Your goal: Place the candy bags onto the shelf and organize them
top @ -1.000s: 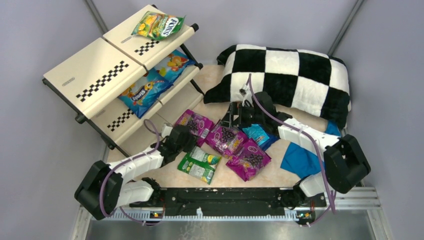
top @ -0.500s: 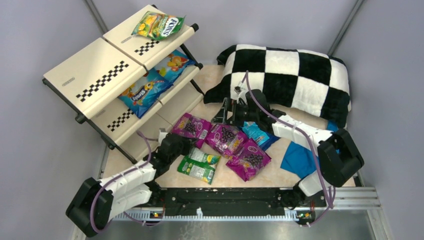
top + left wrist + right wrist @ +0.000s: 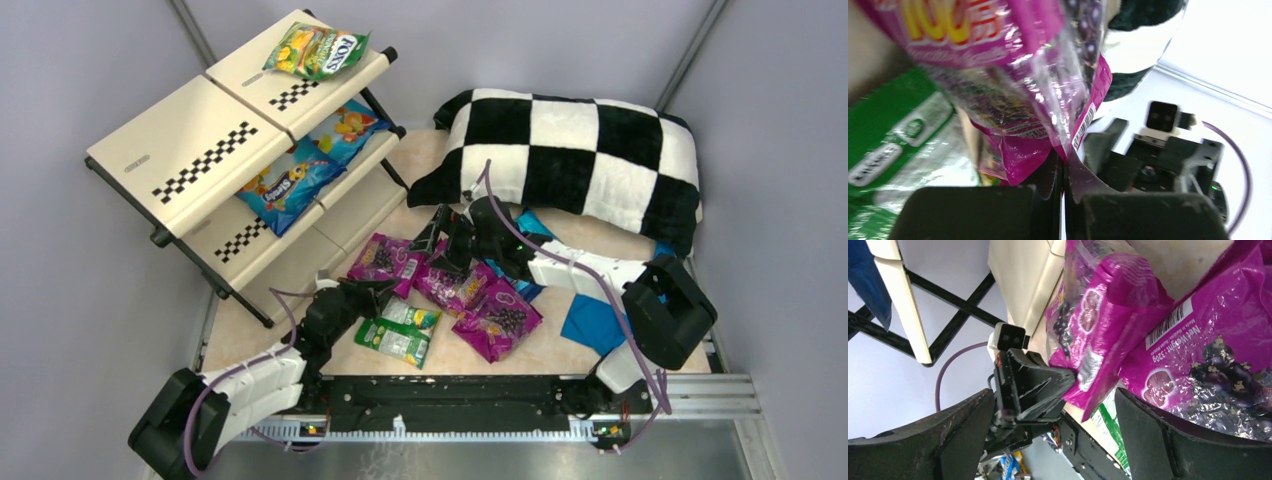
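Observation:
Three magenta candy bags (image 3: 385, 255) (image 3: 455, 282) (image 3: 500, 320) and a green-white one (image 3: 400, 332) lie on the table in front of the arms. My left gripper (image 3: 385, 288) (image 3: 1063, 157) is shut on the near corner of the leftmost magenta bag (image 3: 998, 50) (image 3: 1098, 315). My right gripper (image 3: 443, 240) (image 3: 1055, 392) hangs open just behind the magenta bags, nothing between its fingers. The shelf (image 3: 190, 130) stands at the back left with a FOX'S bag (image 3: 318, 50) on top and two blue bags (image 3: 290, 185) (image 3: 345, 125) on the middle tier.
A checkered pillow (image 3: 580, 150) fills the back right. A blue cloth (image 3: 590, 320) lies on the right near the right arm's base, and a small blue bag (image 3: 520, 285) peeks out under the right arm. Grey walls close in on both sides.
The left gripper has shut on the magenta bag's corner and risen a little. The right gripper has moved left, over the far edge of the magenta bags.

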Robot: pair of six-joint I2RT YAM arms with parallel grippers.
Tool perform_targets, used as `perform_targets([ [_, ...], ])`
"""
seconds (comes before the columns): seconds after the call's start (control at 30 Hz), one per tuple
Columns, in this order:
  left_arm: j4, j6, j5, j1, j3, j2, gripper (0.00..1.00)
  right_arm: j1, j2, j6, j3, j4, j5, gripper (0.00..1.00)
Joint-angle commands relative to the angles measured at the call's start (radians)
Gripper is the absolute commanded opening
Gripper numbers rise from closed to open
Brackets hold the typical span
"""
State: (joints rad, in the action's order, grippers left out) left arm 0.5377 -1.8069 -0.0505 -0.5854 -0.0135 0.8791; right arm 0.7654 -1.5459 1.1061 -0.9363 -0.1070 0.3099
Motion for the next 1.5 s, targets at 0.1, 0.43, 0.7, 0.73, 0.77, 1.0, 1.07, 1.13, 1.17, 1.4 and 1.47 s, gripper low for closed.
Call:
perform_targets([
  [0.1, 0.314, -0.090, 0.126, 0.000, 0.051, -0.015, 0.00, 0.057, -0.012, 0.115, 0.017, -0.004, -0.124, 0.89],
  [0.43, 0.308, -0.083, 0.199, 0.003, 0.054, -0.012, 0.00, 0.070, -0.078, 0.187, 0.027, -0.037, -0.155, 0.83],
  [0.7, 0.354, -0.079, 0.275, 0.004, 0.052, 0.036, 0.00, 0.094, -0.140, 0.210, 0.015, -0.063, -0.177, 0.75],
  [0.73, 0.354, -0.074, 0.284, 0.003, 0.049, 0.040, 0.00, 0.097, -0.149, 0.216, 0.012, -0.077, -0.173, 0.73],
  [0.77, 0.351, -0.069, 0.293, 0.004, 0.045, 0.043, 0.00, 0.102, -0.158, 0.224, 0.009, -0.092, -0.168, 0.70],
  [1.0, 0.318, -0.037, 0.339, 0.004, 0.025, 0.037, 0.03, 0.111, -0.174, 0.231, -0.006, -0.136, -0.180, 0.64],
  [1.07, 0.299, -0.028, 0.349, 0.004, 0.025, 0.026, 0.08, 0.112, -0.180, 0.235, -0.002, -0.174, -0.177, 0.59],
  [1.13, 0.279, -0.014, 0.353, 0.003, 0.029, 0.004, 0.21, 0.112, -0.179, 0.246, 0.001, -0.185, -0.186, 0.56],
  [1.17, 0.262, 0.000, 0.354, 0.003, 0.031, -0.011, 0.28, 0.112, -0.177, 0.249, 0.003, -0.189, -0.193, 0.55],
  [1.4, -0.137, 0.233, 0.340, 0.007, -0.104, -0.210, 0.70, 0.112, -0.172, 0.264, 0.017, -0.256, -0.204, 0.47],
  [1.47, -0.308, 0.330, 0.305, 0.010, -0.173, -0.280, 0.77, 0.112, -0.171, 0.269, 0.017, -0.267, -0.206, 0.43],
])
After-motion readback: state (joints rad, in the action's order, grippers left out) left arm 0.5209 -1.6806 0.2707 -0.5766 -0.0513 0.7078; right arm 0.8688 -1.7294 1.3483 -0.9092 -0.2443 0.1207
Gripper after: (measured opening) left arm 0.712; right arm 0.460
